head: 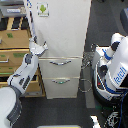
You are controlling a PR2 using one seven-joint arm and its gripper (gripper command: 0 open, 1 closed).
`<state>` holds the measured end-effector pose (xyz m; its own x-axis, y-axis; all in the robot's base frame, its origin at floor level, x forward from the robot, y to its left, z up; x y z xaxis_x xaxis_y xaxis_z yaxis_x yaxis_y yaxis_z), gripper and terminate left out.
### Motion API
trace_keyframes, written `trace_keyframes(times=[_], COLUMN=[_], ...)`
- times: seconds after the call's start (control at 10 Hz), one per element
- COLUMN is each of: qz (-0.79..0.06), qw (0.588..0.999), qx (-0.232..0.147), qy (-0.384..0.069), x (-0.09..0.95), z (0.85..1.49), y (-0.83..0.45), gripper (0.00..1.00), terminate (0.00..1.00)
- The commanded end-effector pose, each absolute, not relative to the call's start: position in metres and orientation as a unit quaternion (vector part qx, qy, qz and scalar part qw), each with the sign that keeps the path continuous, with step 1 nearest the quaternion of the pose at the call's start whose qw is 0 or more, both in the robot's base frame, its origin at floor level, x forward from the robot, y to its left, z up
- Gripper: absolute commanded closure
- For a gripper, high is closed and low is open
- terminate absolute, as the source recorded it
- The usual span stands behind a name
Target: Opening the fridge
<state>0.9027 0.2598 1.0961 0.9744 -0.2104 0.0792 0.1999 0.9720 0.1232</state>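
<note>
Fridge [62, 35] fills the middle of the exterior view: a tall white box with smooth, flat, matte panels, seen from above and in front. Its large upper door carries a small green-and-white sticker [43, 9] near the top corner on the exterior view's left. Below the door sit two lower drawers, each with a curved silver handle, the upper one [60, 62] and the lower one [61, 80] both bowed slightly downward and glinting like metal.

To the exterior view's left stands a tan wooden drawer cabinet [12, 47] with flat grainy fronts, just beside the fridge. On the exterior view's right is a rounded white-and-blue robot body [114, 67] with glossy shells, a loop of pale cable trailing near its base. The floor [102, 25] is dark grey and dull.

From the lower corner on the exterior view's left, a white and grey arm [22, 75] rises diagonally, bent at the elbow, forearm pointing up toward the door's edge. Its gripper [40, 47] lies at the fridge door's edge on the exterior view's left, just above the upper drawer; the picture is too coarse to tell whether the fingers are spread or closed on the edge.
</note>
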Motion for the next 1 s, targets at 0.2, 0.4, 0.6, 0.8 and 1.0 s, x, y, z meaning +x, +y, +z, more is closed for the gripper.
trace_keyframes(times=[0.2,0.4,0.6,0.8,1.0], qz=[-0.092,-0.094,-0.130,-0.145,-0.152], qw=[0.991,0.994,0.991,0.989,0.988], qx=[0.082,0.050,0.035,0.033,0.040], qy=[-0.049,-0.024,-0.017,-0.010,-0.001], x=[0.895,0.895,0.903,0.914,0.926], z=[1.079,1.062,1.059,1.059,1.059], y=[0.325,0.316,0.285,0.272,0.262], gripper=[0.00,0.00,0.00,0.00,0.00], terminate=[0.00,0.00,0.00,0.00,0.00])
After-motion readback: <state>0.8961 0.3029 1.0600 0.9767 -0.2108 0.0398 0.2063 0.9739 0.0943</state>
